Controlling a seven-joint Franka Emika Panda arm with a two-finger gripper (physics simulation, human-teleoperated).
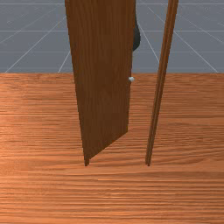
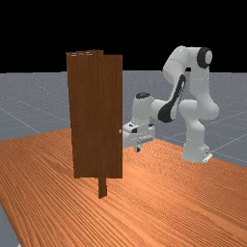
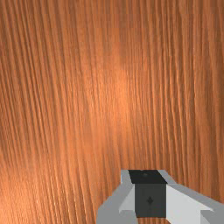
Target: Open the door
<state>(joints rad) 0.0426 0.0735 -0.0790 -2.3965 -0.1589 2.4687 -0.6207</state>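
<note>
Door panel [image 1: 103, 83]: ajar, as you see in the front view, slanting back from the left post [image 1: 86, 162], a gap between its free edge and the right post [image 1: 161, 78].
Knob [image 2: 120, 131]: pale, round, at the panel's free edge.
Tool [image 2: 138, 148]: in your far view, right of door and knob, near them, lower than the knob; you can't tell whether it touches the panel.
Grip: you can't tell how far open, or whether anything is held.
Bench [image 3: 83, 96]: below your tool in the wrist view.
</note>
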